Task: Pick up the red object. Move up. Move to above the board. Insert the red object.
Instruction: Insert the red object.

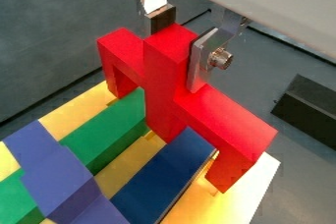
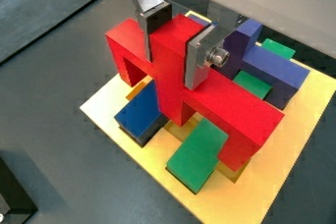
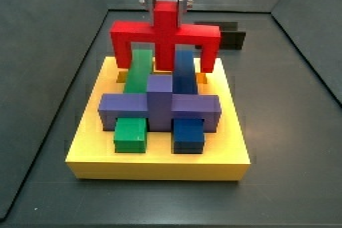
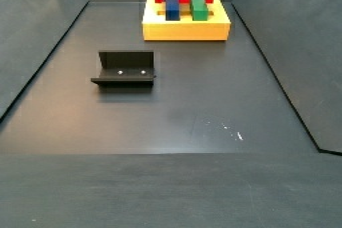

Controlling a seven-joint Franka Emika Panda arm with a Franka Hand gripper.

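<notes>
Gripper: silver two-finger gripper (image 1: 182,39), jaws clamped on the stem of the bright red blocky arch (image 3: 164,37).
Arch position: legs down among the green and blue bars on the thick yellow square board (image 3: 160,162).

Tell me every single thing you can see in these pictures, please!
red object: one, bright red arch with a stem on top, over the far end of the board, its legs down among the blocks.
board: one, yellow square slab, at the far end of the dark floor.
purple block: one, cross-shaped, on the board's near half.
green bars: at least one, on the board, under the purple block.
blue bars: at least one, beside the green.
fixture: one, dark bracket, on the floor apart from the board.
gripper: one, silver jaws shut on the red object's stem, above the board.
</notes>
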